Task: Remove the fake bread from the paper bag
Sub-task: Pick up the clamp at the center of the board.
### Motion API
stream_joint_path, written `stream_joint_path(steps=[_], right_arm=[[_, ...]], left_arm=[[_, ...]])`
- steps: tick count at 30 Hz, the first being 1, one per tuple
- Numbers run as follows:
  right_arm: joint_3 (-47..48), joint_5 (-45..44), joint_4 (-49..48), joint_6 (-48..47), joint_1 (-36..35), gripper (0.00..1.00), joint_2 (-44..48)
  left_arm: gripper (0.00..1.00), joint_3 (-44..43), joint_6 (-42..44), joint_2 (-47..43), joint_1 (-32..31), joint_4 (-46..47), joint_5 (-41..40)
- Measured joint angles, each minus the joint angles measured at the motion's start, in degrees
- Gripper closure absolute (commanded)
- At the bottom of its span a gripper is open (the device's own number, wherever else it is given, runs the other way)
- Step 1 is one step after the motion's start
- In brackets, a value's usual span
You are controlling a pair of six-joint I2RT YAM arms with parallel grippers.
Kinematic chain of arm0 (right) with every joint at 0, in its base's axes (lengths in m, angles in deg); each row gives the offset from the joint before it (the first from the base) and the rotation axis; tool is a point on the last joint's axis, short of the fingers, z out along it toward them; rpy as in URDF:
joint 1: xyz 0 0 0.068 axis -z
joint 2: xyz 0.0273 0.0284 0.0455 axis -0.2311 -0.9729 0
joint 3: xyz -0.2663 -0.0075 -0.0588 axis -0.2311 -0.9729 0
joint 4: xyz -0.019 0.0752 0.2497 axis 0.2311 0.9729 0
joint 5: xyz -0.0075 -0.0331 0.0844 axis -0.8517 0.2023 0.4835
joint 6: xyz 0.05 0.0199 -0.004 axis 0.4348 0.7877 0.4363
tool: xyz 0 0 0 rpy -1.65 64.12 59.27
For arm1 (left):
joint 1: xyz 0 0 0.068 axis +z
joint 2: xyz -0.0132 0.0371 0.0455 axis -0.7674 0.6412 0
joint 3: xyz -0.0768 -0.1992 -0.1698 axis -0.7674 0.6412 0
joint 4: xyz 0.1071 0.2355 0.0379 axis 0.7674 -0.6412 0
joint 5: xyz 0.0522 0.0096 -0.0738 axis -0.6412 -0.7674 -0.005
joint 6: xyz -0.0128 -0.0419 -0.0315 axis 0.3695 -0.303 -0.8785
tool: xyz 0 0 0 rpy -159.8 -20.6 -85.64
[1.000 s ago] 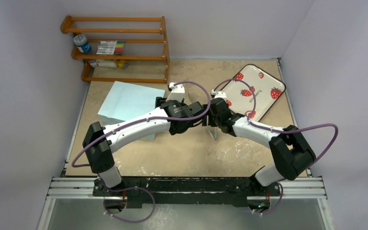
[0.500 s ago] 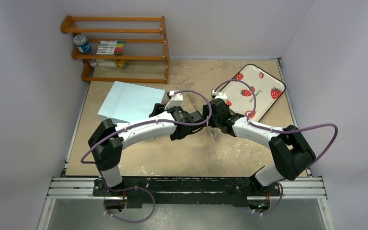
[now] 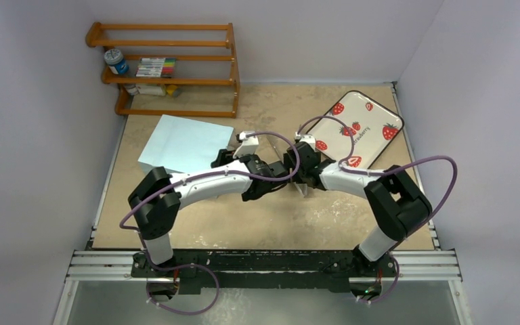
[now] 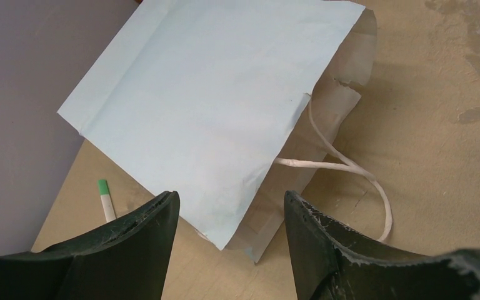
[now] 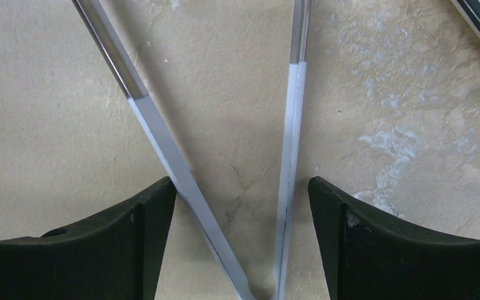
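- The left claw (image 4: pixel 230 201) has its fingers apart with nothing between them. It hangs high, just off the near right corner of the bag (image 4: pixel 206 106).
- The bag lies on the table (image 4: pixel 450 125), far and left of that claw. Its mouth is its right edge, where the whitish inside shows, and a handle (image 4: pixel 350 167) trails out onto the table to the right.
- No bread shows in any view (presumably it is inside the bag, which stands up off the table, but where it sits I cannot tell).
- The right claw (image 5: pixel 242 187) also has its fingers apart, low over the middle of the table. It straddles the tongs (image 5: pixel 291 137), which lie flat there.
- Both tong arms pass between the fingers. One runs close against a finger and the other stands clear, so nothing is clamped.
- The tray (image 3: pixel 369 112) sits far right, well apart from the bag, and a pen (image 4: pixel 105 200) lies by the bag's near left edge.
- The mouth edge runs near to far and faces right, toward both claws, so any reach inside must go leftward along the table.
- The left arm is the nearer one but still well above the opening. The right arm is farther off but has the tongs under it.
- Judged from this, the mouth already gapes open, and no bread is out yet.
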Motion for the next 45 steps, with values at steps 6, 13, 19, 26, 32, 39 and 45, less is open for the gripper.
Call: stream_joint_path(steps=[6, 13, 19, 26, 32, 39, 45], right_arm=[[2.3, -1.2, 0.0, 0.3, 0.0, 0.21, -2.4], [3.9, -2.1, -0.3, 0.3, 0.0, 0.22, -4.0], [4.4, -2.0, -0.4, 0.5, 0.0, 0.22, -4.5], [5.1, -2.0, -0.5, 0.6, 0.0, 0.22, -5.1], [5.1, -2.0, -0.5, 0.7, 0.0, 0.22, -5.1], [5.2, -2.0, -0.5, 0.7, 0.0, 0.22, -5.2], [5.9, -2.1, -0.5, 0.7, 0.0, 0.24, -5.9]], left_arm=[[0.38, 1.2, -0.6, 0.3, 1.6, 1.1, -1.5], [0.38, 3.5, -0.3, 0.6, 5.7, 4.3, -2.1], [0.38, 5.2, 1.2, 0.5, 6.0, 6.8, -0.5], [0.38, 5.7, 2.2, -1.7, 4.5, 7.5, 2.3], [0.38, 5.7, 2.6, -2.3, 3.4, 7.3, 3.8], [0.37, 5.7, -0.9, 0.9, 3.4, 4.9, 2.7], [0.37, 5.7, -5.6, 5.3, 4.5, 2.4, -0.3]])
